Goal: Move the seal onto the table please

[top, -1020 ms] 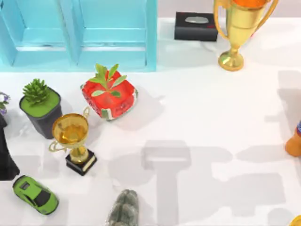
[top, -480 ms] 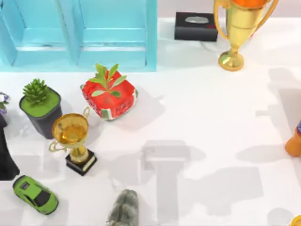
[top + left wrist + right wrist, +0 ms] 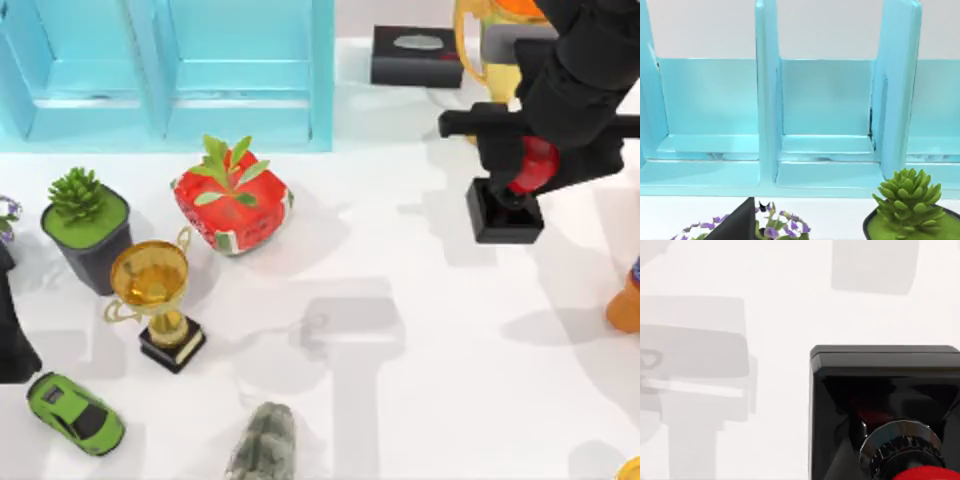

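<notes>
Right claw (image 3: 527, 165) at the table's right, seemingly clamped; left arm parked.

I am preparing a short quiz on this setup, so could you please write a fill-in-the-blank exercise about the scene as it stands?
1. The right gripper is shut on the seal's glossy ____ knob.
2. The seal's square base is ____ in colour.
3. The toy car near the table's left edge is ____.
4. The cabinet at the back is light ____.

Missing words: red; black; green; blue
</notes>
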Controlling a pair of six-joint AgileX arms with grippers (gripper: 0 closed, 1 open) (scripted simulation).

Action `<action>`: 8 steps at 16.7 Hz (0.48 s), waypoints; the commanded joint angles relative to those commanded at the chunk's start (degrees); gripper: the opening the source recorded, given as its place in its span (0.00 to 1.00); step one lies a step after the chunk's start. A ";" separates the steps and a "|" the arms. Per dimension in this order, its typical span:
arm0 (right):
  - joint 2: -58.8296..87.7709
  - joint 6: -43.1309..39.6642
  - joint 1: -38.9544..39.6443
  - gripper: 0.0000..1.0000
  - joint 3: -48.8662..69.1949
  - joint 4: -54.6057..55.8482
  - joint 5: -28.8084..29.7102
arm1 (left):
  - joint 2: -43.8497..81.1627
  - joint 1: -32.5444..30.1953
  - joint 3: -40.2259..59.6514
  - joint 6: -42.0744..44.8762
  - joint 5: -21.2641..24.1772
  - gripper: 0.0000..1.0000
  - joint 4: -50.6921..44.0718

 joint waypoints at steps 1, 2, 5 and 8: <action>3.02 2.26 2.20 0.00 0.76 0.51 0.02 | 0.00 0.00 0.00 0.00 0.00 1.00 0.00; 5.68 4.32 3.82 0.00 1.64 0.72 0.26 | 0.00 0.00 0.00 0.00 0.00 1.00 0.00; 11.24 8.78 5.43 0.00 3.91 0.28 2.08 | 0.00 0.00 0.00 0.00 0.00 1.00 0.00; 13.22 10.21 5.68 0.00 4.22 -0.19 3.33 | 0.00 0.00 0.00 0.00 0.00 1.00 0.00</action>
